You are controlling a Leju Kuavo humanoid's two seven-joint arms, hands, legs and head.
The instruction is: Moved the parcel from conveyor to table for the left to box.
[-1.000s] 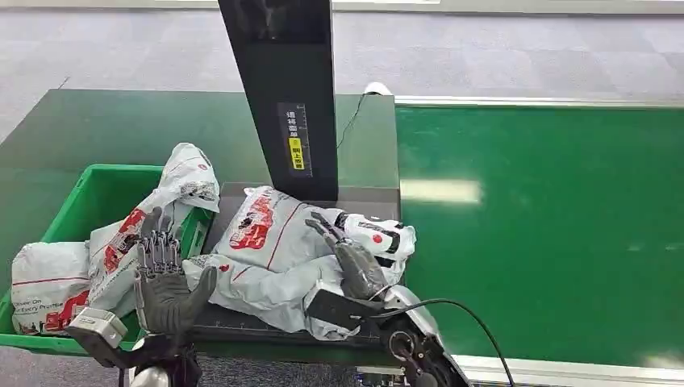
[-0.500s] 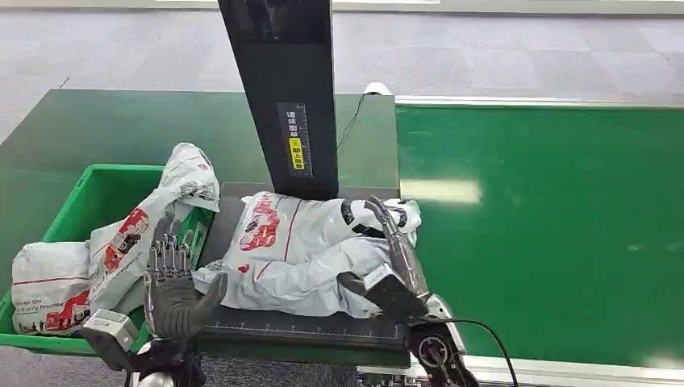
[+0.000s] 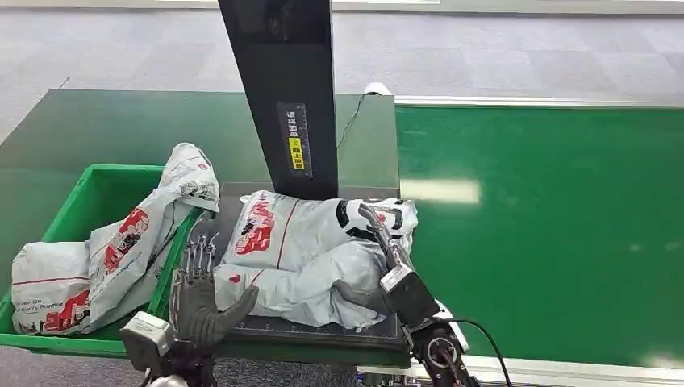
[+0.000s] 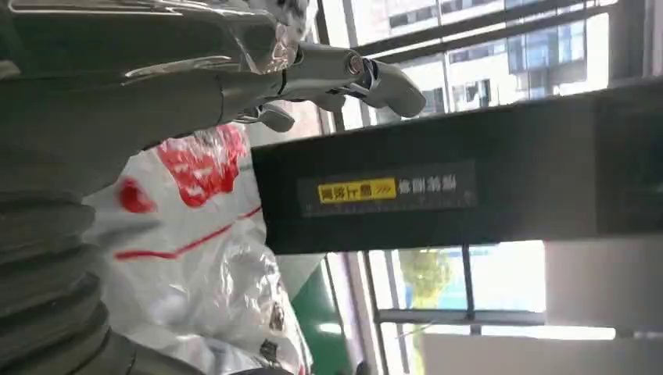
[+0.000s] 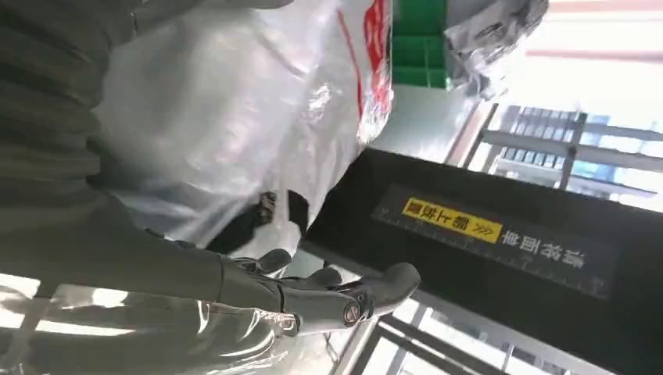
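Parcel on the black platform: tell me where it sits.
In the head view the parcel lies on the black platform before the scanner post, between the green bin and conveyor belt.

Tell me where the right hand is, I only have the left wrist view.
Observer: The right hand rests against the right side of the parcel on the black platform, fingers stretched out along it.
Operator: What is beside my left hand?
Observer: The left hand stands with fingers spread, between that parcel and a green bin.
Operator: Anything in the bin?
Observer: Two more white parcels: a low one and a tall one leaning over the bin's wall.
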